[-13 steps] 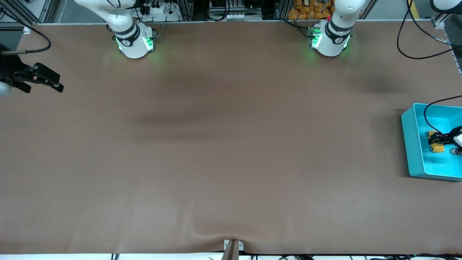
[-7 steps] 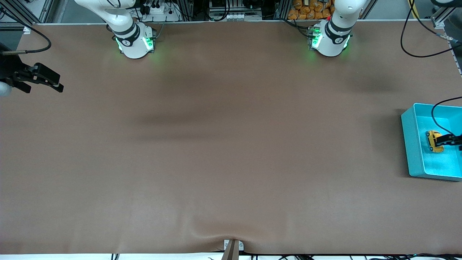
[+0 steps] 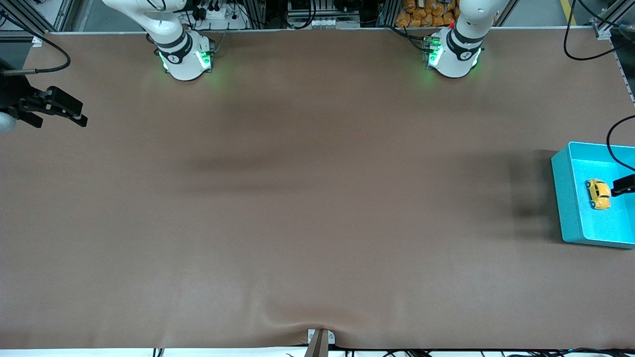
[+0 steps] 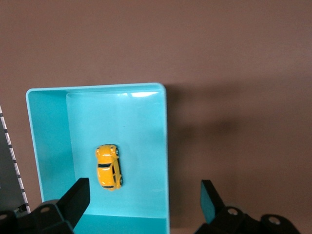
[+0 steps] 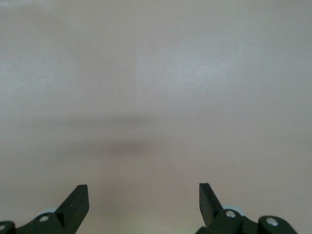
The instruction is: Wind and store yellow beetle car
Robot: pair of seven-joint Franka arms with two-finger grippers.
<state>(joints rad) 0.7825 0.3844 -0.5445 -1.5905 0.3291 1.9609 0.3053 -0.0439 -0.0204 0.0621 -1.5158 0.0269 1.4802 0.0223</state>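
The yellow beetle car (image 3: 598,193) is lying in the teal bin (image 3: 565,198), at the frame's right edge. The left gripper (image 4: 146,202) is hanging over it, jaws wide and empty, and best lifting straight up, clear of the walls. The right gripper (image 3: 54,110) is waiting wide open and empty, upper left.

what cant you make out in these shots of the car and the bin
- Front view: the teal bin is cut by the frame edge at the left arm's end.
- Front view: the left tool mostly lies past that edge, over the bin.
- Yellow beetle car: too small to show any winding part.
- Right tool: only fingertips over bare table.
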